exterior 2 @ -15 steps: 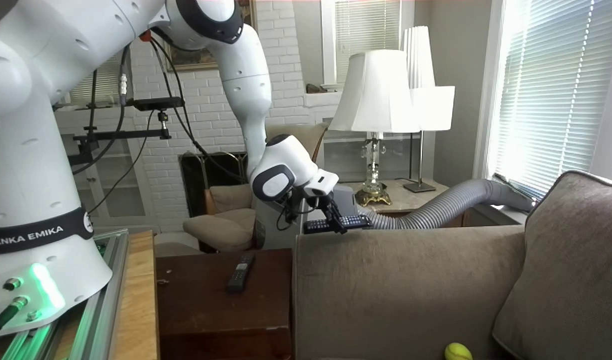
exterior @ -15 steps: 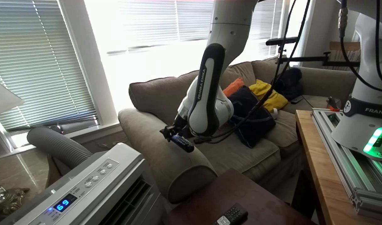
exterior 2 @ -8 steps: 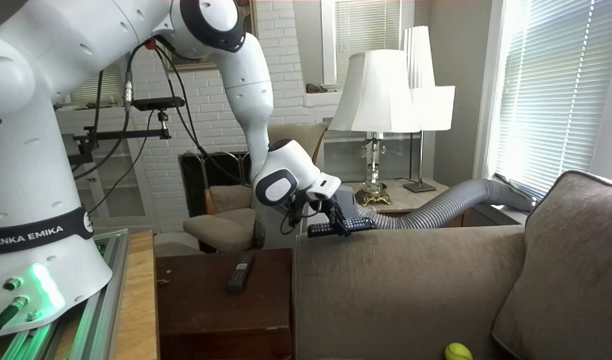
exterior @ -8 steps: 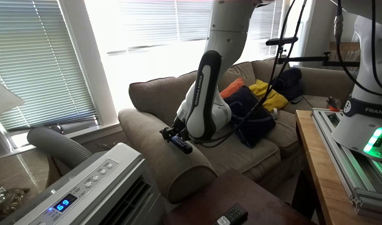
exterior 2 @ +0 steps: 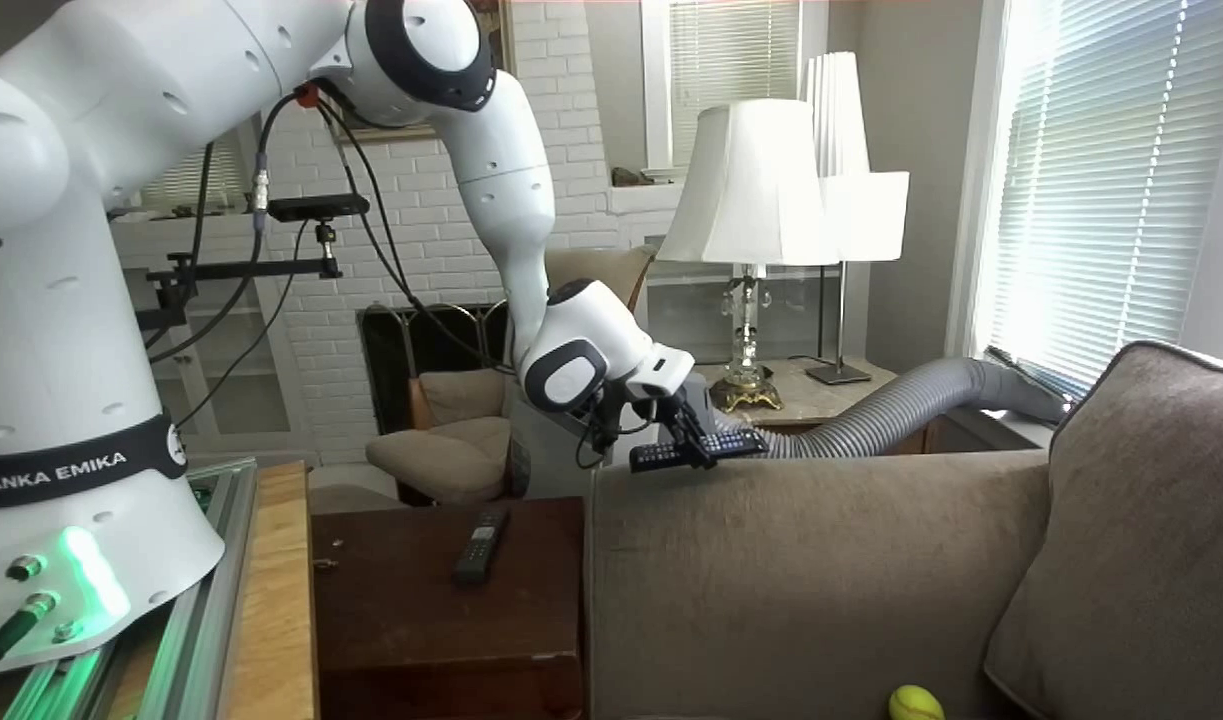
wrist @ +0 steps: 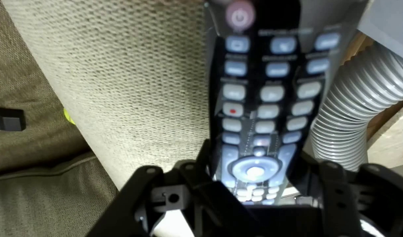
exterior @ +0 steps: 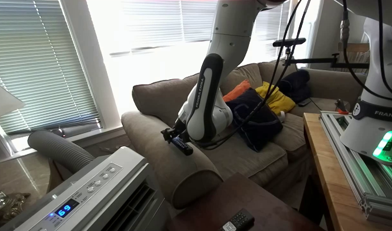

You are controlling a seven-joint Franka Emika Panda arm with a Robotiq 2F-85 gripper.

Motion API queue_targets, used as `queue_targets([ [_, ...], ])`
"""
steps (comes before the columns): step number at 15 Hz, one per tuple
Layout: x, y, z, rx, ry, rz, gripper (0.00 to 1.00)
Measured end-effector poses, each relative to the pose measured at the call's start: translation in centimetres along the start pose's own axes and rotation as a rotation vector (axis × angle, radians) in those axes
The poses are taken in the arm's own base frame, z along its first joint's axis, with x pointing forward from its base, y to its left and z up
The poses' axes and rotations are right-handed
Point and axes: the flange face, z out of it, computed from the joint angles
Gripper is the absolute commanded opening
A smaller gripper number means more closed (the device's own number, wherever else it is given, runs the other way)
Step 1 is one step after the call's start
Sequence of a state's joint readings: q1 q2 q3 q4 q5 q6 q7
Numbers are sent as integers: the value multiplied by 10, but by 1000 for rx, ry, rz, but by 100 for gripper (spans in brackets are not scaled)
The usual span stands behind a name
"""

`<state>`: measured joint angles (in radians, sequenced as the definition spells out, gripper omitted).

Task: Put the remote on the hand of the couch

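The remote [exterior: 182, 146] is long and black with rows of pale buttons. It also shows in an exterior view [exterior 2: 661, 457] and large in the wrist view [wrist: 267, 112]. My gripper [exterior: 175, 137] is shut on it, one finger on each long side, as the wrist view [wrist: 250, 164] shows. The hand of the couch [exterior: 170, 170] is the wide rolled tan armrest, seen also in an exterior view [exterior 2: 821, 570] and in the wrist view [wrist: 122, 72]. The remote is over the armrest's top. I cannot tell whether it touches the fabric.
A shorter dark handset [exterior: 239, 220] lies on the brown side table [exterior: 263, 199] beside the armrest. A white air conditioner [exterior: 125, 173] with a grey hose [exterior: 64, 149] stands on the armrest's outer side. A tennis ball [exterior 2: 914, 703] and dark pillow [exterior: 255, 120] are on the couch.
My gripper has moved a little with the remote held in it, leftward in an exterior view and rightward in an exterior view, farther along over the armrest. The grip has not changed.
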<state>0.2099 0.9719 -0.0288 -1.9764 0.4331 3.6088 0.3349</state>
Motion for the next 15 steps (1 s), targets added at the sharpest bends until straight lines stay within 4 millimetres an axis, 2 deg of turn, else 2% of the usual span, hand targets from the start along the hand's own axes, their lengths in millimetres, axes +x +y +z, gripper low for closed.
queue_targets([
  [9, 15, 10, 27, -17, 15, 5, 27],
  [10, 16, 11, 30, -20, 13, 5, 77],
  [11, 17, 12, 33, -23, 8, 5, 79],
  [14, 19, 10, 39, -25, -10, 5, 99],
  [15, 20, 7, 39, -22, -12, 6, 100],
])
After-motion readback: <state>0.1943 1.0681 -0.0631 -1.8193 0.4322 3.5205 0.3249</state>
